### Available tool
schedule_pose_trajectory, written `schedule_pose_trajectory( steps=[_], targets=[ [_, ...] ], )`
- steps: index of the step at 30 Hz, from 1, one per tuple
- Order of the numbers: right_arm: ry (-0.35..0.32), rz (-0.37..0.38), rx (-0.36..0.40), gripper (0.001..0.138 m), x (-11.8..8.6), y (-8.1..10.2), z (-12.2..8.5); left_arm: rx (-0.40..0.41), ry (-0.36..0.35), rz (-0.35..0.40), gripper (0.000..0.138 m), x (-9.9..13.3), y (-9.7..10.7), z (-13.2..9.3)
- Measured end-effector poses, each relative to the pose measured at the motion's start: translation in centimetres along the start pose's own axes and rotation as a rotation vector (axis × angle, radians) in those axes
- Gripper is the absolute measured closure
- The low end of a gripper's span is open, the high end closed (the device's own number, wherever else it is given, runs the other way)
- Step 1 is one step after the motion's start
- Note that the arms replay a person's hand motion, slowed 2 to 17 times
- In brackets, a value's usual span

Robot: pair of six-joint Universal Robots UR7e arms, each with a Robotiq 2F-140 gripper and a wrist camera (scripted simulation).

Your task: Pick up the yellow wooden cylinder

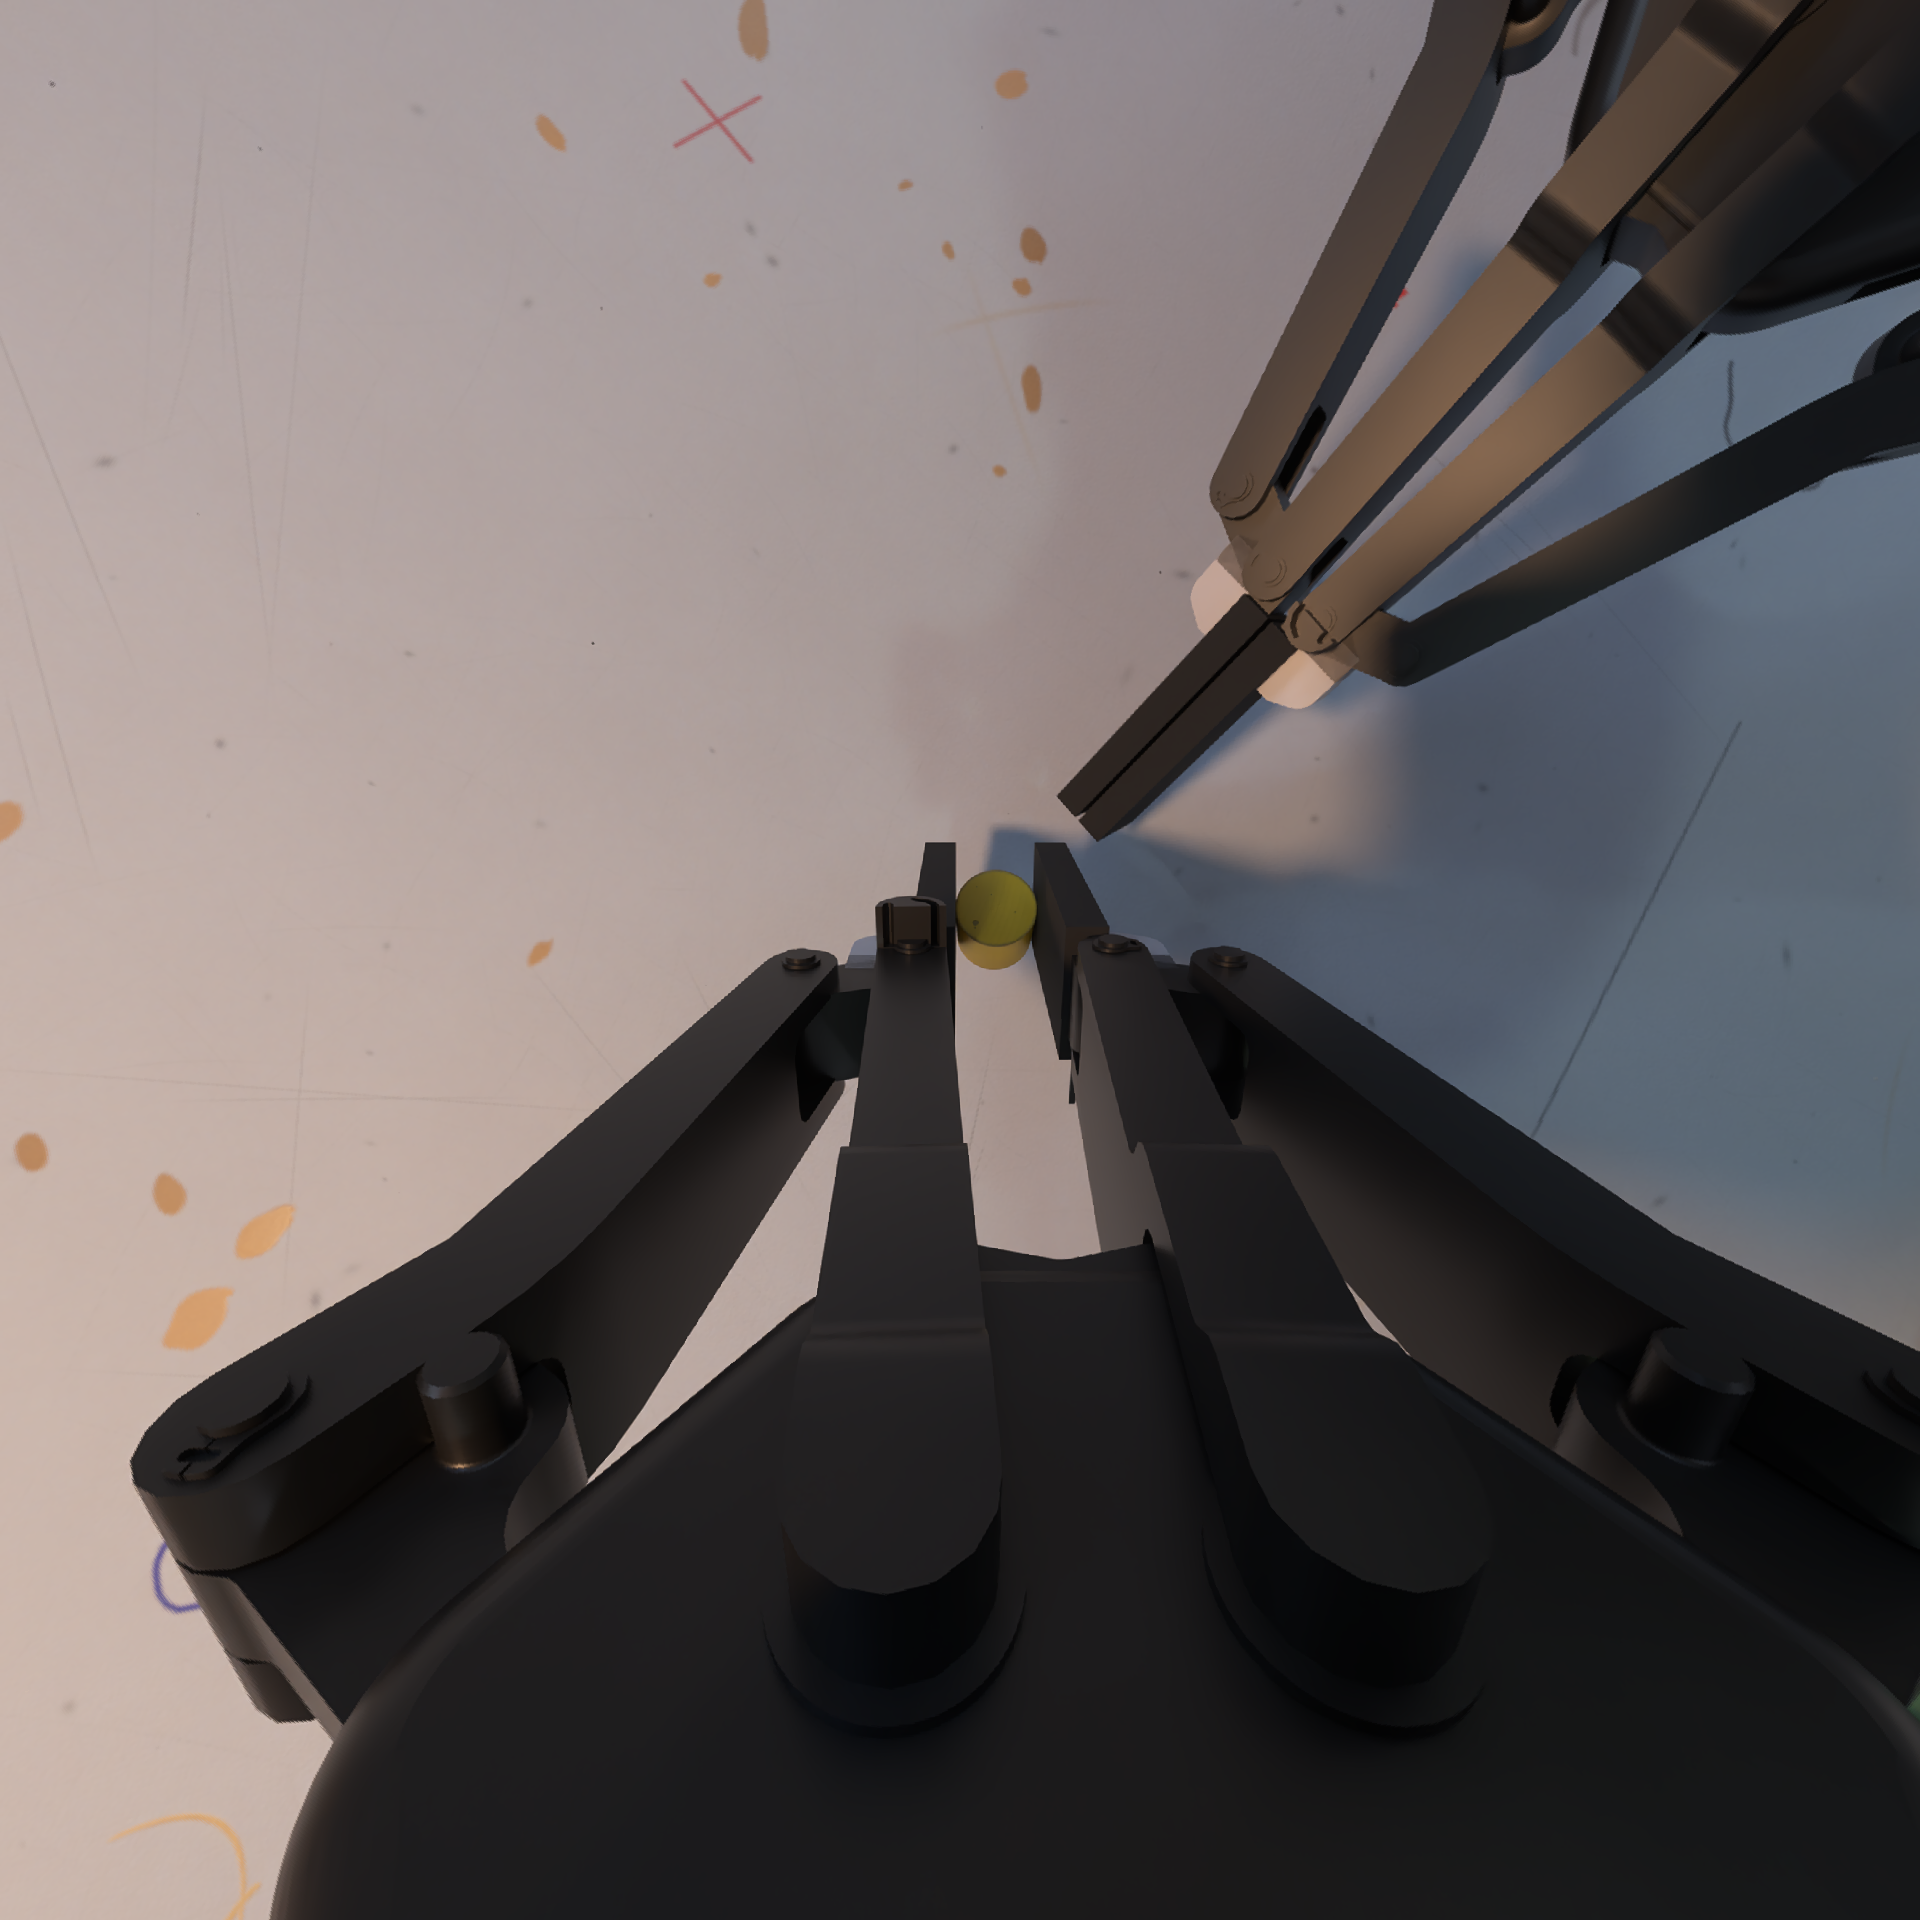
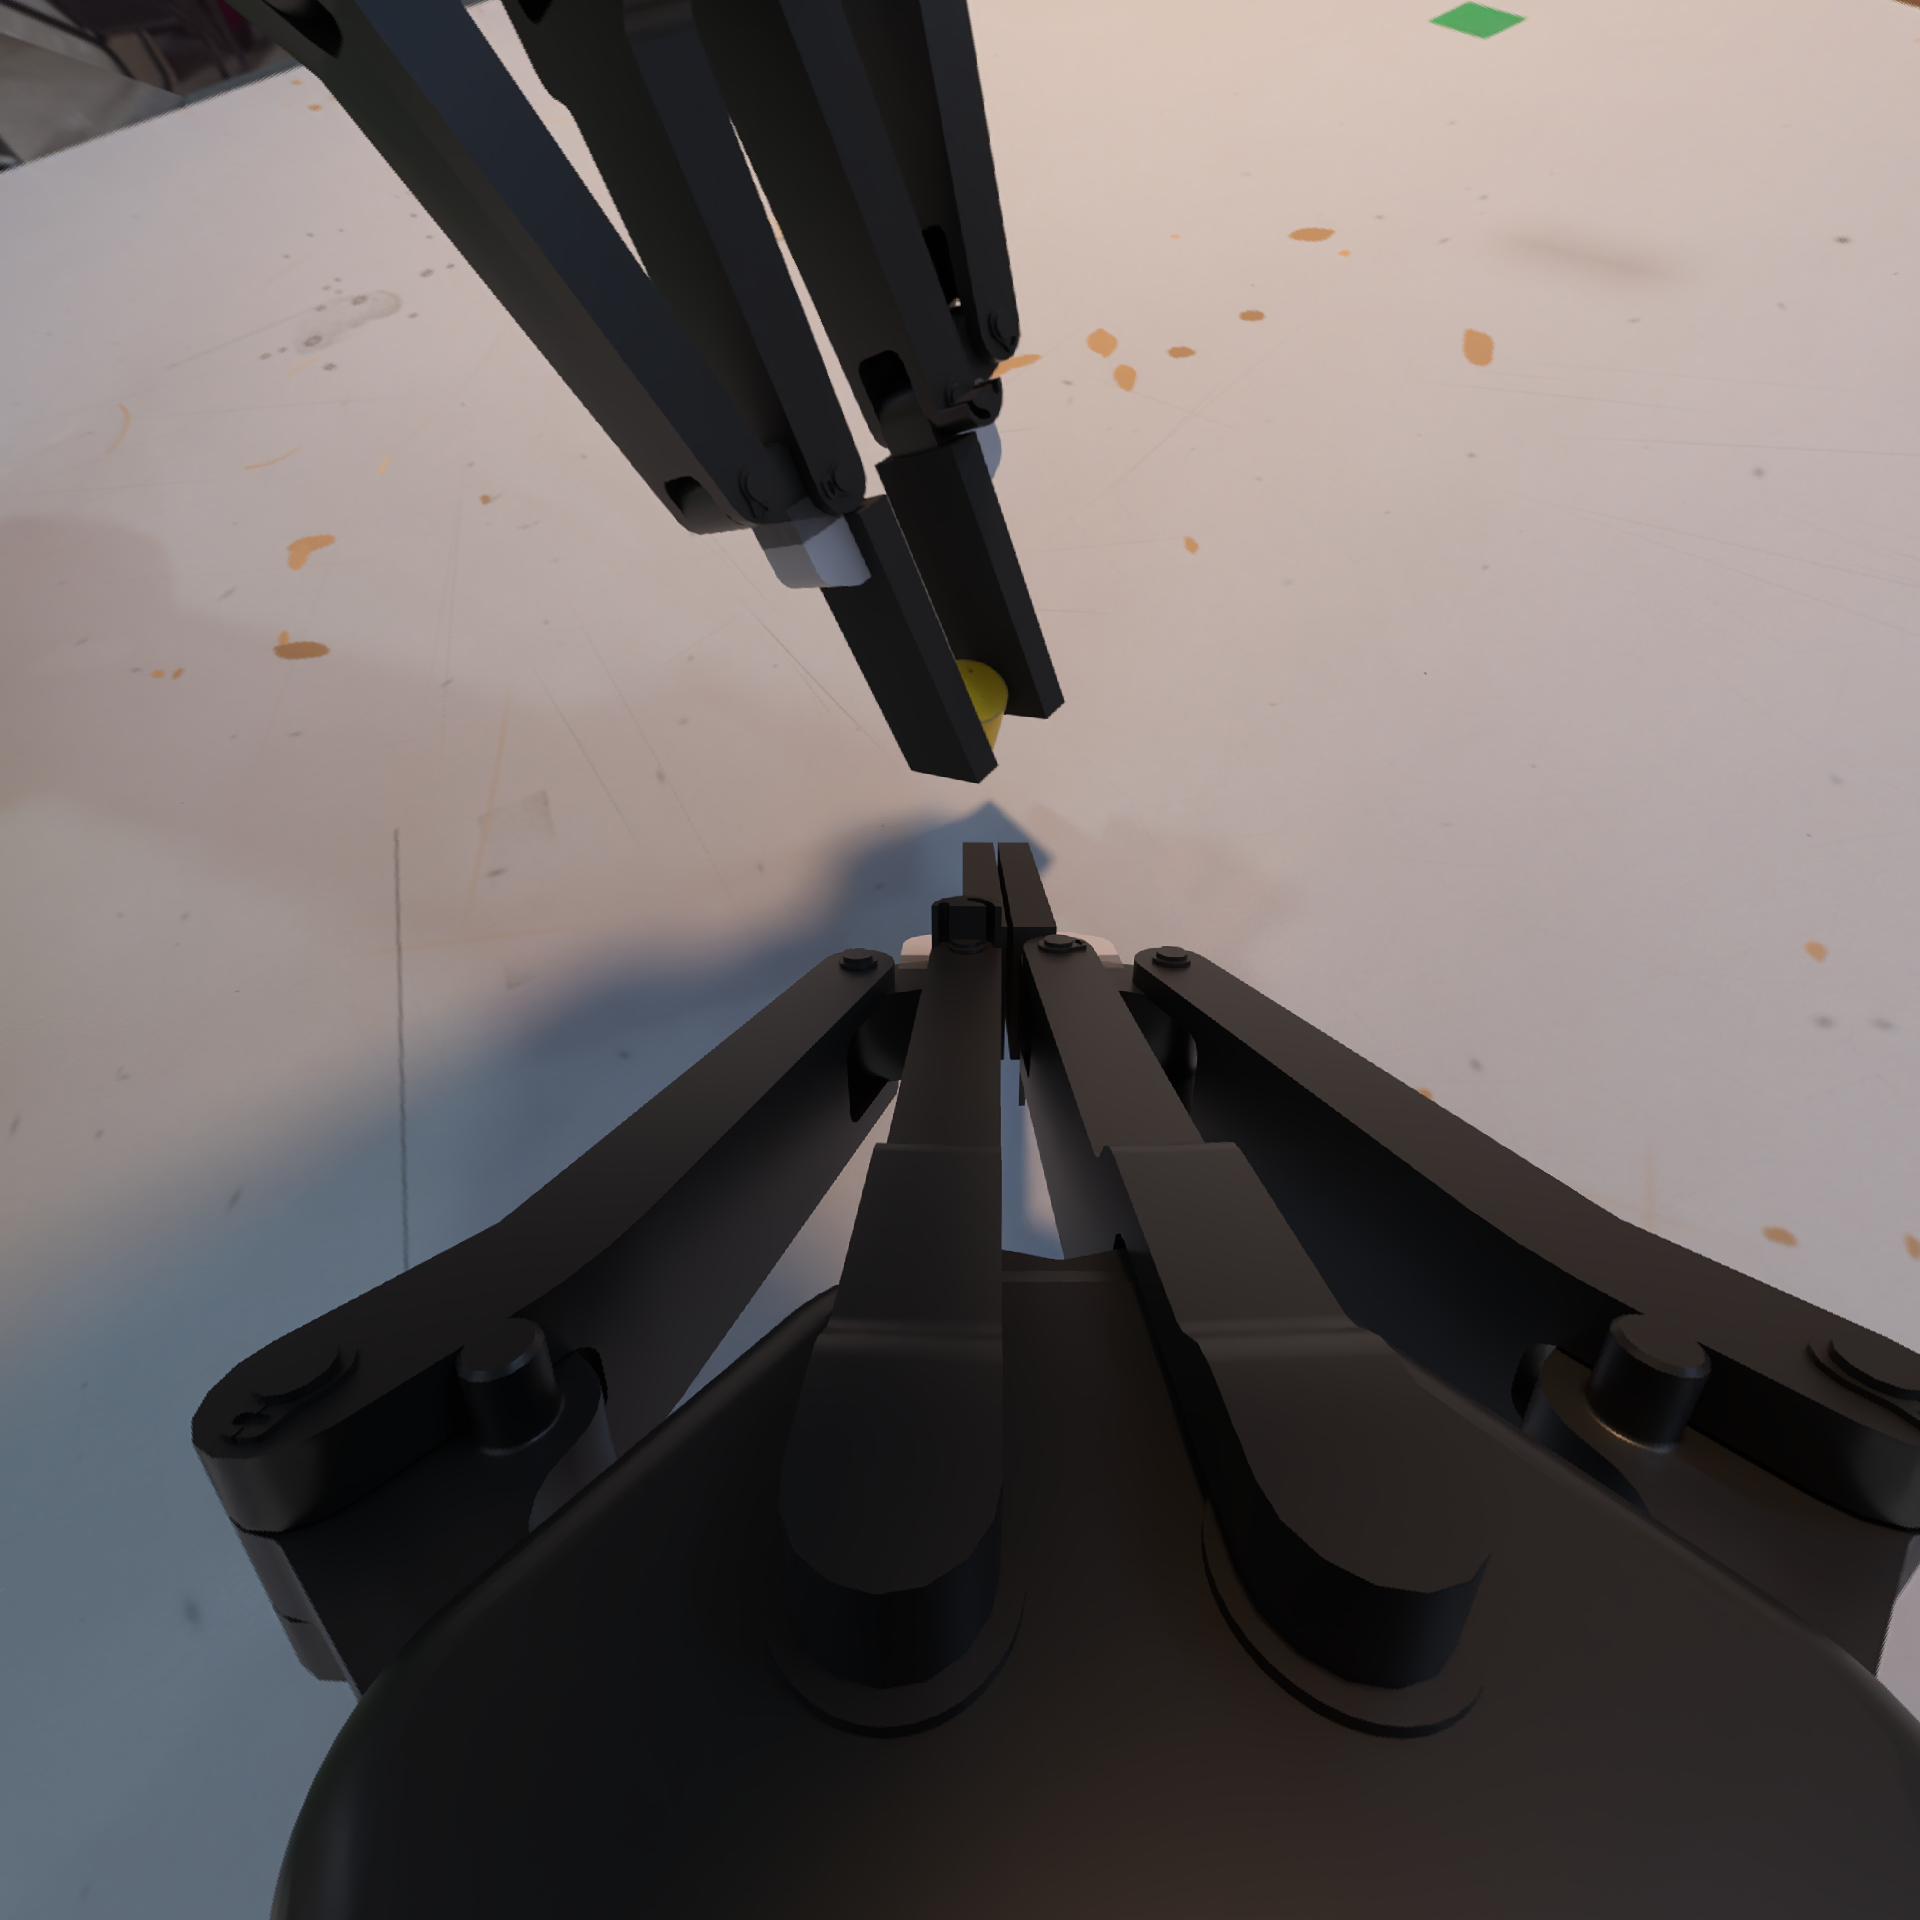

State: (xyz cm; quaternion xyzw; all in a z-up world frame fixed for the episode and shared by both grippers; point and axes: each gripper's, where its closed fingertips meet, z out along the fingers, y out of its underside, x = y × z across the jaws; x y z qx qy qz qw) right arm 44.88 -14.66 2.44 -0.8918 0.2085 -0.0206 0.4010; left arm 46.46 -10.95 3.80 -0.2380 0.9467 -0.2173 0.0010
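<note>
Above the table (image 1: 416, 623), left claw (image 1: 995, 883) pinches yellow cylinder (image 1: 994, 914)

Pale scuffed table (image 1: 416, 623), orange flecks, red cross mark (image 1: 717, 122); green patch (image 2: 1476, 19).

I log the cylinder (image 1: 995, 920) as plain yellow, both grippers matte black, the table (image 1: 416, 623) off-white with orange flecks, a red cross (image 1: 717, 122), and a green patch (image 2: 1476, 19).

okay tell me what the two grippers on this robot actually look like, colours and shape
Both the left gripper and right gripper are matte black metal: a rounded body, two long bar linkages per side with round pivot pins and screws, slim rectangular flat pads at the tips, and small whitish knuckle caps. No cables or markings show.
</note>
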Motion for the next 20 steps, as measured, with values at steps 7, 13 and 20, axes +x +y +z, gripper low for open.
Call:
schedule_pose_trajectory(
  steps=[7, 13, 20],
  targets=[
    [0.037, 0.019, 0.004, 0.138, 0.9, 0.2, -0.6, 0.001, -0.001, 0.002, 0.118, 0.0, 0.0, 0.0],
    [0.072, 0.038, 0.008, 0.138, 1.9, 0.5, -1.5, 0.003, 0.003, 0.008, 0.118, 0.1, 0.0, -0.1],
    [0.131, 0.042, -0.003, 0.138, 3.1, 1.0, -2.2, 0.004, 0.009, 0.029, 0.118, 0.2, -0.3, -0.1]
  ],
)
